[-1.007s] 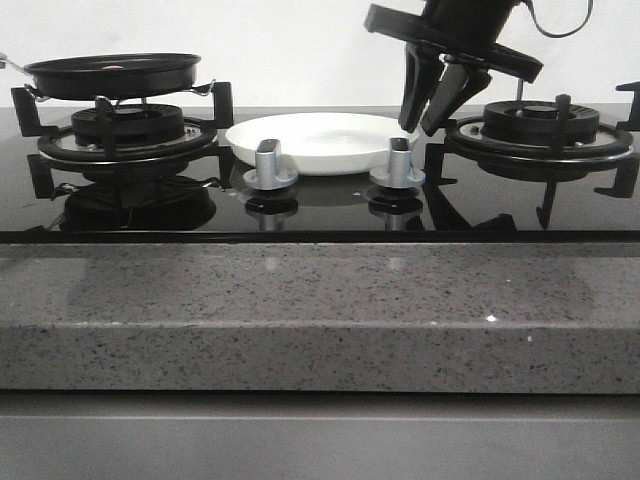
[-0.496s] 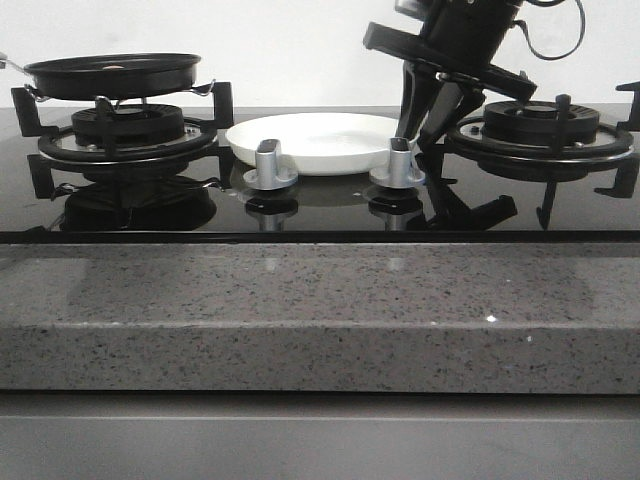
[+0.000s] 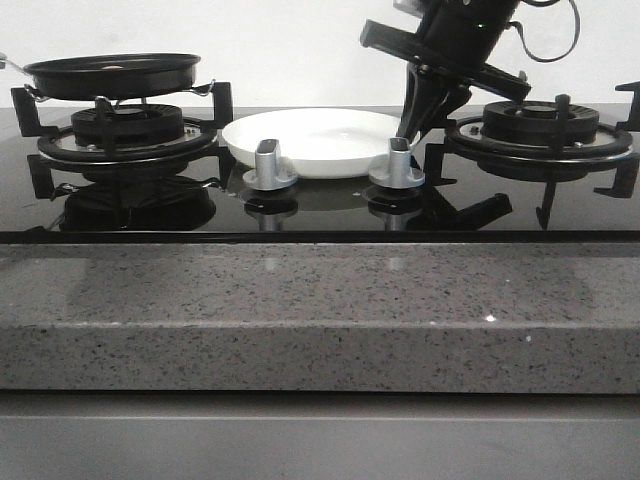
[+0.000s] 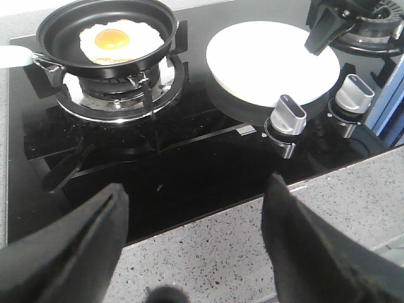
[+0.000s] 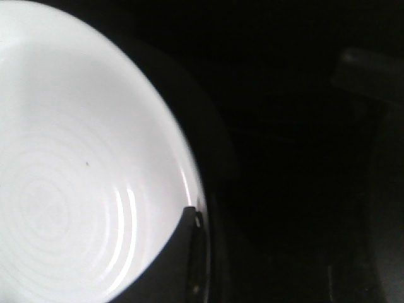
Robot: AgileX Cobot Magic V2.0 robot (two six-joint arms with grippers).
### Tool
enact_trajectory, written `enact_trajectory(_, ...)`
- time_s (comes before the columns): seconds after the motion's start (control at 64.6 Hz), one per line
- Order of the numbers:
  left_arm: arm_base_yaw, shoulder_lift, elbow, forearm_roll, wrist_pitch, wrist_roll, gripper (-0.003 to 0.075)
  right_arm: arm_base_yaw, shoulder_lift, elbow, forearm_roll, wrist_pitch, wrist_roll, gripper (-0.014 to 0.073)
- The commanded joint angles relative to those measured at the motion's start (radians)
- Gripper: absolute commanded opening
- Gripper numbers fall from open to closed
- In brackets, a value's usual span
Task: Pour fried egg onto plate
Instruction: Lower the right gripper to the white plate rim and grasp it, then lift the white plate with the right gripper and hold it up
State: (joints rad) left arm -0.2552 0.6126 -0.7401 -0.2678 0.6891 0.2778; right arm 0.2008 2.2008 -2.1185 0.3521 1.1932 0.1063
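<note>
On the left burner: fried egg lies in the black frying pan, not yet poured.
Plate: white plate sits between the burners.
Change: right gripper has dropped to the plate's right rim, nudging it slightly left.
Right grip: fingers nearly together at the rim; they have closed on it.
Left gripper: wide apart, empty.
Writing: none legible.

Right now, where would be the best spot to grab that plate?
Probably its raised rim, on the side toward the right burner. The plate lies flat and shallow between the burners, so only its thin edge offers a pinch. The right gripper is already at that edge, one finger over the rim.
</note>
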Motion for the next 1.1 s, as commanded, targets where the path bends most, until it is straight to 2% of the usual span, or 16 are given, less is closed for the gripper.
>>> enact_trajectory(0.0, -0.009, 0.007, -0.032, -0.008, -0.06, 0.0, 0.0461, -0.007, -0.069, -0.03, 0.028, -0.062, -0.01, -0.0069)
enact_trajectory(0.155, -0.009, 0.007, -0.032, -0.008, -0.06, 0.0, 0.0461, -0.008, -0.112, -0.03, 0.028, -0.124, -0.009, -0.0069)
enact_trajectory(0.449, -0.009, 0.007, -0.032, -0.008, -0.06, 0.0, 0.0461, -0.004, -0.283, 0.004, 0.006, -0.095, -0.012, -0.0069)
enact_trajectory(0.604, -0.009, 0.007, -0.032, -0.008, -0.06, 0.0, 0.0461, 0.005, -0.452, 0.194, -0.004, -0.135, -0.07, -0.0069)
enact_trajectory(0.805, -0.009, 0.007, -0.032, -0.008, -0.06, 0.0, 0.0461, 0.04, -0.654, 0.518, 0.013, -0.278, -0.144, -0.0069)
enact_trajectory(0.898, -0.009, 0.007, -0.032, -0.008, -0.06, 0.0, 0.0461, 0.061, -0.705, 0.643, 0.013, -0.328, -0.153, -0.0069)
enact_trajectory(1.084, -0.009, 0.007, -0.006, -0.008, -0.062, 0.0, 0.0461, 0.092, -0.709, 0.766, 0.012, -0.396, -0.153, -0.0069)
